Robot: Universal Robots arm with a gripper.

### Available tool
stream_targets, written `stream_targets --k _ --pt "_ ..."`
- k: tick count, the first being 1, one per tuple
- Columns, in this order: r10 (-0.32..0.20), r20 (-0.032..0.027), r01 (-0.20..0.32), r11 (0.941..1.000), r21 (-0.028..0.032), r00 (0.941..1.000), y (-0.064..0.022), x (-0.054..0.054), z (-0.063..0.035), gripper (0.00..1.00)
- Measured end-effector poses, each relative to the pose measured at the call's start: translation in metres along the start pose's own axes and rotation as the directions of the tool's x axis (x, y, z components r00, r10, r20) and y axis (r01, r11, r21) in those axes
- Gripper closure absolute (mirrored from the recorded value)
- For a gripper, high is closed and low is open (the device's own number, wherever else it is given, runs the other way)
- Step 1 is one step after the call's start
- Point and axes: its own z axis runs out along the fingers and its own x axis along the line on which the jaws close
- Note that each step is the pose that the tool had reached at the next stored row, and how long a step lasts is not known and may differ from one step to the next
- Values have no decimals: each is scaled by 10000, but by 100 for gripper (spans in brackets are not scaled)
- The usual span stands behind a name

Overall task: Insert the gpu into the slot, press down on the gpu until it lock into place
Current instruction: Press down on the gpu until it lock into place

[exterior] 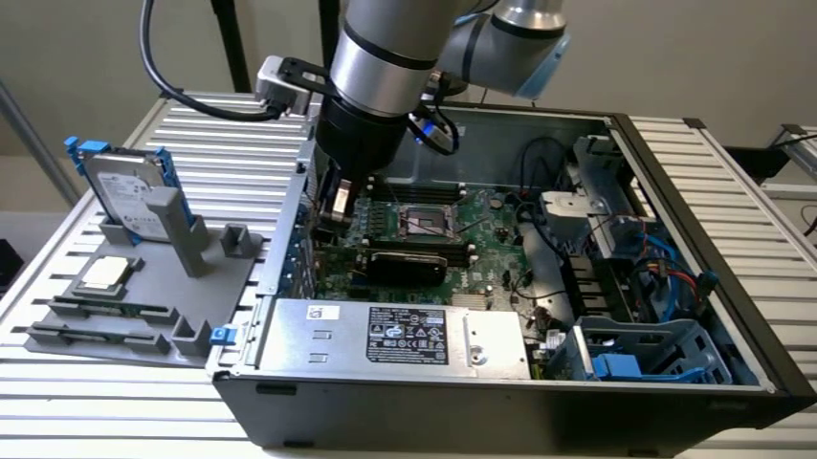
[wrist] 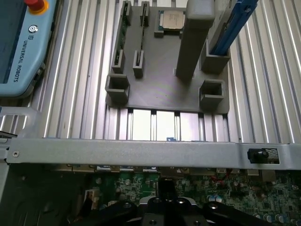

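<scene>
gpu (exterior: 406,264): black card lying along the green motherboard (exterior: 492,251), between the processor socket (exterior: 426,222) and the silver power-supply box (exterior: 396,337).
gripper (exterior: 335,212): low at the case's rear wall (finger state: closed).
wrist view: grey parts holder (wrist: 167,89), teach pendant (wrist: 21,44).

An open computer case (exterior: 664,382) lies on a ribbed metal counter (exterior: 230,134). The robot arm (exterior: 383,67) reaches down into the case at the end toward the exterior view's left, its lower part over the green motherboard (exterior: 492,225). The gpu (exterior: 406,263), black and glossy, lies across the board just below the square processor socket (exterior: 426,222). A silver labelled power supply (exterior: 402,337) sits along the near wall. Beside the case, on the exterior view's left, a grey holder tray (exterior: 141,287) carries an upright hard drive (exterior: 124,189) and a processor chip (exterior: 105,274).
</scene>
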Motion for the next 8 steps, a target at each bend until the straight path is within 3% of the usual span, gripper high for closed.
stream_targets --k 8 --pt "239 29 -239 9997 -57 9997 1 -1 1 89"
